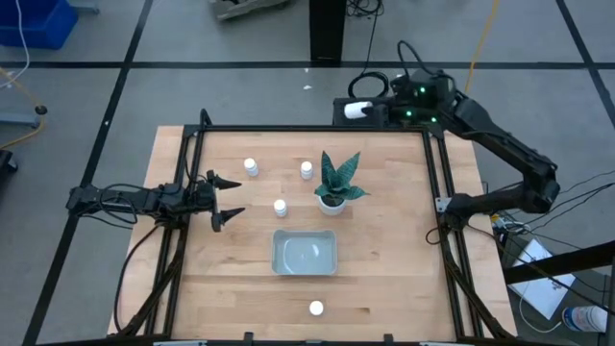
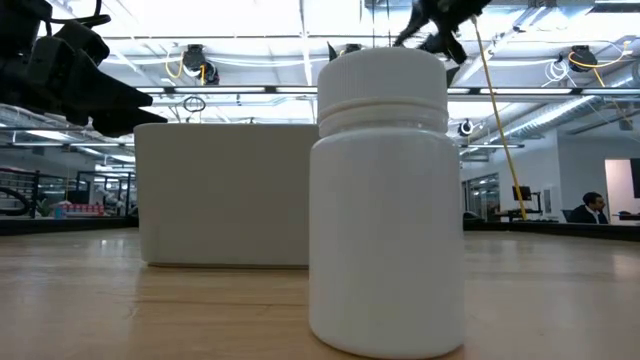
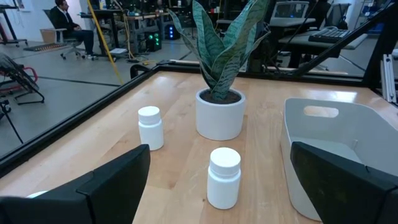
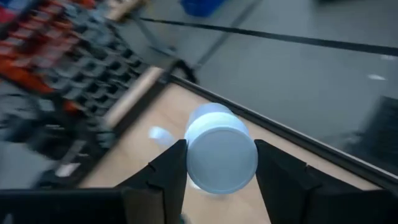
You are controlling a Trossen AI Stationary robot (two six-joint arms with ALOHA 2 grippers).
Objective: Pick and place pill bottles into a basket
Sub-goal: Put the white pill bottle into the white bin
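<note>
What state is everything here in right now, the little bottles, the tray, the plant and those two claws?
Light grey-blue rectangular basket: empty, on the table.
Four small white pill bottles: upright on the table, capped, outside the basket.
Fifth white pill bottle: held, off the table.
Right gripper: shut on it, beyond the far edge.
Left gripper: open, empty.
Green potted plant: upright.
</note>
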